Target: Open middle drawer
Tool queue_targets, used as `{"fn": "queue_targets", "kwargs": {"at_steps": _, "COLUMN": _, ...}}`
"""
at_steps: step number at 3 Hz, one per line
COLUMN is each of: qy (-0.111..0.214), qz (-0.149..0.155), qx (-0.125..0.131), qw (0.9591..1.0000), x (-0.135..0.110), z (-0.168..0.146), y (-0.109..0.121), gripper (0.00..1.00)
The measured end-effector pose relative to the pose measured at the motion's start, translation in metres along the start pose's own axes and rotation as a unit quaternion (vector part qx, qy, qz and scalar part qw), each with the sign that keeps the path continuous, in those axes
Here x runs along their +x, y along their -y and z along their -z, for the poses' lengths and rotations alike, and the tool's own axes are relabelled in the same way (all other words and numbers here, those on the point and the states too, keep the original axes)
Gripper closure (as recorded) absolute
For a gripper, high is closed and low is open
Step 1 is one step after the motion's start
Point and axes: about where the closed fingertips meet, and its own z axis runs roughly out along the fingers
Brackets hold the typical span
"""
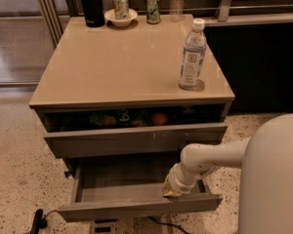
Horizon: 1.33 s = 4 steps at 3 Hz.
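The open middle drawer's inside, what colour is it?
Bare grey, best in the camera view. The gripper is inside the grey-brown middle drawer, front right.

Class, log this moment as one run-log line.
task: open middle drawer | gripper: at middle drawer's front-right inner edge | middle drawer: pulled out, interior bare | top drawer: ajar, items inside

Looks like an office break area or snack corner to me, not a home. There's a tan cabinet (117,62) on a speckled terrazzo floor (19,179), with metal-framed glass panels (14,33) off to the left. On top: a black flask (91,4), two soda cans (153,7), one sitting in a small bowl (110,17), plus a couple of water bottles (192,55). The top drawer (136,141) is cracked open and full of colourful snacks (159,118). The robot's gripper (173,189) is inside the pulled-out middle drawer (136,206), front right.
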Motion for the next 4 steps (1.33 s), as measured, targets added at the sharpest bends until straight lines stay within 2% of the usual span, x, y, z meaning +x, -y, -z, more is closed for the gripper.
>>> {"fn": "queue_targets", "kwargs": {"at_steps": 3, "qy": 0.000, "qz": 0.000, "qx": 0.000, "qw": 1.0000, "x": -0.0004, "z": 0.0010, "y": 0.0000, "gripper": 0.29}}
{"fn": "queue_targets", "kwargs": {"at_steps": 4, "qy": 0.000, "qz": 0.000, "qx": 0.000, "qw": 1.0000, "x": -0.0004, "z": 0.0009, "y": -0.0001, "gripper": 0.00}}
